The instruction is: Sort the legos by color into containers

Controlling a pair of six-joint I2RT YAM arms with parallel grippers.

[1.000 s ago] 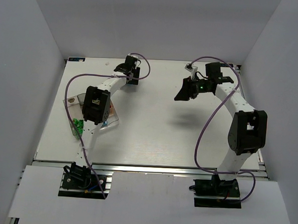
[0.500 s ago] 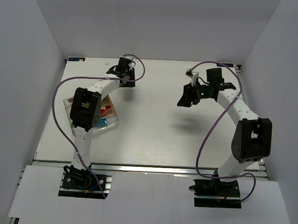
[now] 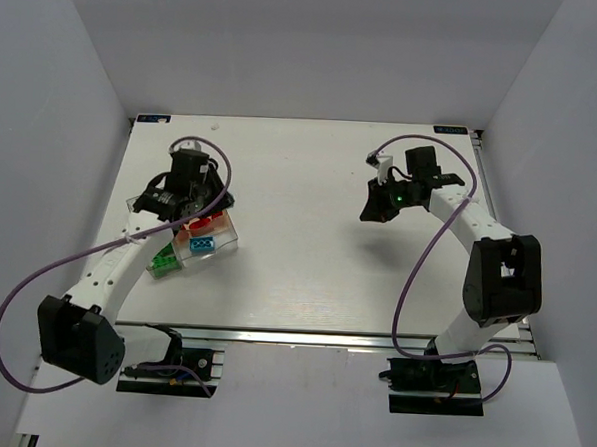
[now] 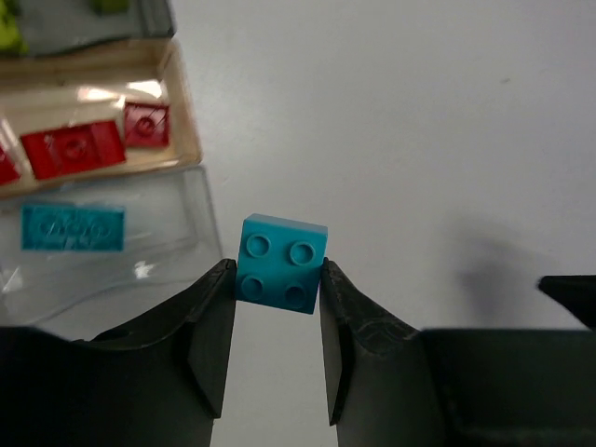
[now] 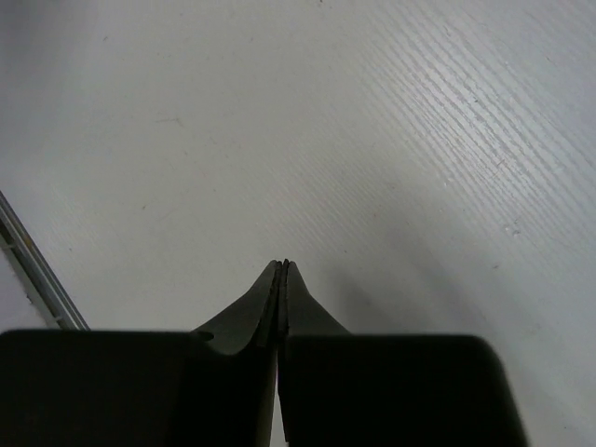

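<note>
A cyan lego (image 4: 281, 261) with four studs is pinched between the fingertips of my left gripper (image 4: 275, 277), which is shut on it just right of the clear containers tray (image 4: 182, 219). In the tray lie red legos (image 4: 73, 149), a flat cyan lego (image 4: 73, 227) and lime green legos (image 4: 9, 33), each colour in its own compartment. From above, the left gripper (image 3: 212, 197) hangs over the tray's (image 3: 229, 242) far right corner. My right gripper (image 5: 282, 267) is shut on nothing, above bare table at the right (image 3: 372, 209).
Dark green legos (image 3: 162, 260) sit at the tray's near left end. White walls close in the table at the back and both sides. A metal rail (image 5: 33, 270) runs along the table's front edge.
The left arm swung its elbow out to the left and brought its gripper from the back of the table to the tray, holding the cyan lego. The right gripper closed.
</note>
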